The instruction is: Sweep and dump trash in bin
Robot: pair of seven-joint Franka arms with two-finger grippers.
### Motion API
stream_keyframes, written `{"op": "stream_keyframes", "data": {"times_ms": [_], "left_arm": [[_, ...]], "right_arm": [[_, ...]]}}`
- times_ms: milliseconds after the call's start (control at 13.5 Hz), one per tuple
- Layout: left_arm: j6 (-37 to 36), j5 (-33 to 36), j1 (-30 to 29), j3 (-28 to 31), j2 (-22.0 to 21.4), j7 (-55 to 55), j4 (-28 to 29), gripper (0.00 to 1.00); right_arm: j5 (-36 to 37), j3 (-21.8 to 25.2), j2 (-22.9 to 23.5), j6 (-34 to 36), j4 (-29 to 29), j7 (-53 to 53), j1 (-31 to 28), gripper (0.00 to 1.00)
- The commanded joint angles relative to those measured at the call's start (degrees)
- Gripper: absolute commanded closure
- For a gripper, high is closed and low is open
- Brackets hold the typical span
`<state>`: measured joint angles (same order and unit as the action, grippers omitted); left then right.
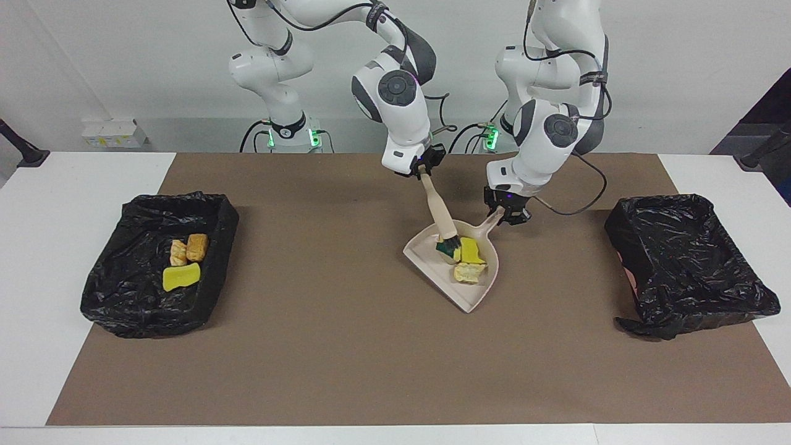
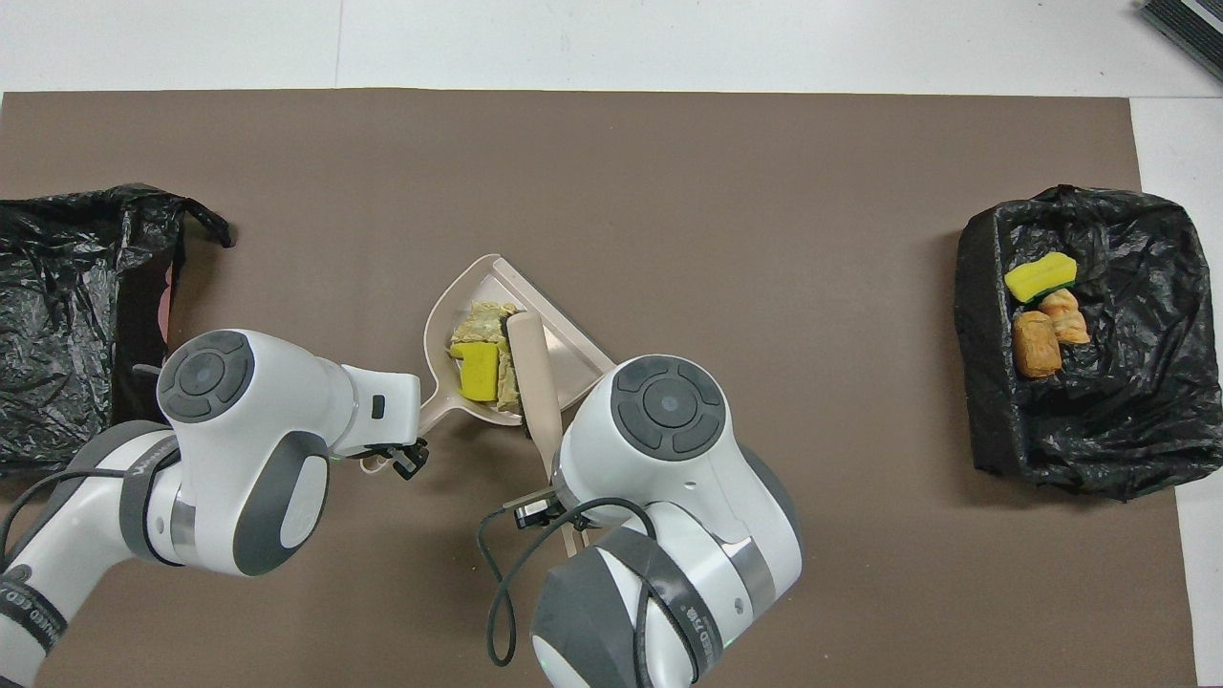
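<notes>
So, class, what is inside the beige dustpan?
The dustpan holds yellow sponge chunks and a tan bread piece. The brush bristles cover whatever lies beneath them.

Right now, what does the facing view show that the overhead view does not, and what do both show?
The facing view shows more clearly the left gripper shut on the dustpan handle and the right gripper shut on the brush. Both views show pink inside the bin at the left arm's end. Both show trash in the dustpan and three scraps in the other bin.
</notes>
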<state>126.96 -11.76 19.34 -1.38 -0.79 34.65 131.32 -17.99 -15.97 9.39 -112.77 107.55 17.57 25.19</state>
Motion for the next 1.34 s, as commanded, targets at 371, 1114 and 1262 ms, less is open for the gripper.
{"op": "stream_keyframes", "data": {"times_ms": [371,1114,1262], "left_arm": [[-3.3,-1.1,-3.3,-0.1,-0.4,1.5,-1.6,1.0],[-14.2,-0.8,-5.4,-0.1,-1.3,3.7,-5.7,1.0],[-12.4,-0.9,-6.0,-0.1,-1.3,3.3,-6.5,1.0]], "right_arm": [[-2.5,-3.4,-2.2,-1.1,0.6,6.1,1.1,1.0],[-4.9,-3.5,-2.4,-5.2,-2.6,8.4,-0.1,1.0],[-4.6,-3.4,-4.5,-4.6,0.4,8.2,-0.1,1.0]]}}
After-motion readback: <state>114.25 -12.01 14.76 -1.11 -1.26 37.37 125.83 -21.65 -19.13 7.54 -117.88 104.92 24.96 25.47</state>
